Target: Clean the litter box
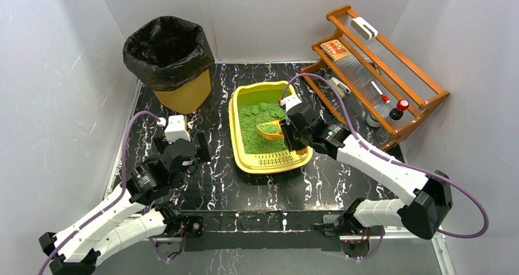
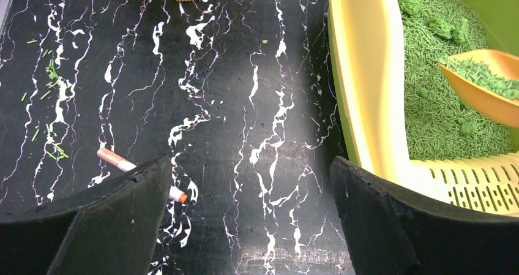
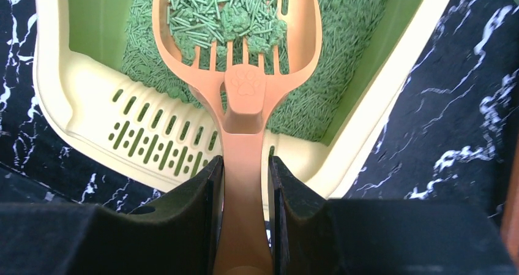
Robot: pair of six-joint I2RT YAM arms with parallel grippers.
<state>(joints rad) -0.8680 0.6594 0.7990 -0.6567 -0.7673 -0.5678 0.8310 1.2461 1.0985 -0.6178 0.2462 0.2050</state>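
White walls close in a black worktop [image 1: 214, 183] veined with white, like marble.

Nearest you on the left, the left pincer [image 2: 248, 171] hangs over bare worktop with its jaws wide and nothing between them. A small orange-and-white stick [image 2: 122, 165] lies just beside its left finger. A few stray green pellets dot the surface.

In the middle of the worktop, just right of that pincer, sits the litter box [image 1: 269, 163]. It is a shallow yellow tray with rounded corners, a slotted grate at its near end and a green inner wall. Green pellet litter [image 1: 254, 125] fills the rest, lumped into clumps towards the far end.

The right pincer [image 3: 245, 161] is clamped narrow on the handle of an orange slotted scoop [image 3: 245, 88]. The scoop's bowl holds a heap of pellets above the litter.

The tray looks like thin, stiff, smooth plastic: probably light, apt to slide if pushed, with loose contents that would shift when tilted. If you need to steady it, the broad rim by the grate or the long left wall seems the best hold.

At the far left stands a yellow bin [image 1: 183, 94] lined with a black bag [image 1: 165, 48]. At the far right is a wooden rack [image 1: 379, 60].
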